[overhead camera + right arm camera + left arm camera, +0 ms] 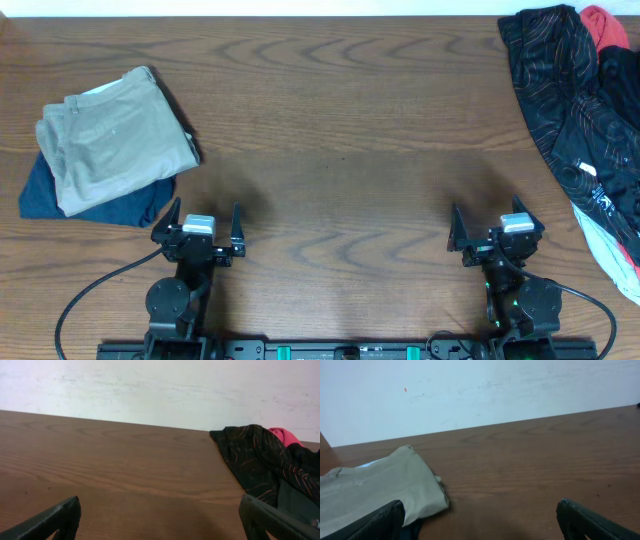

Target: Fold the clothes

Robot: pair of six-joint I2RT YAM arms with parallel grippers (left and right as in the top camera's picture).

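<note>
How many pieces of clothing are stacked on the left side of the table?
2. The folded khaki trousers lie on top; a navy garment lies under them, showing at the near and left edges. More could be hidden underneath.

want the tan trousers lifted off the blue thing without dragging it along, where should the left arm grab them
Likely the right edge, facing the middle of the table. The trousers lie folded in layers on the blue garment, which sticks out on the left and near sides, so the open left gripper should come low from the right and pinch every layer.
</note>
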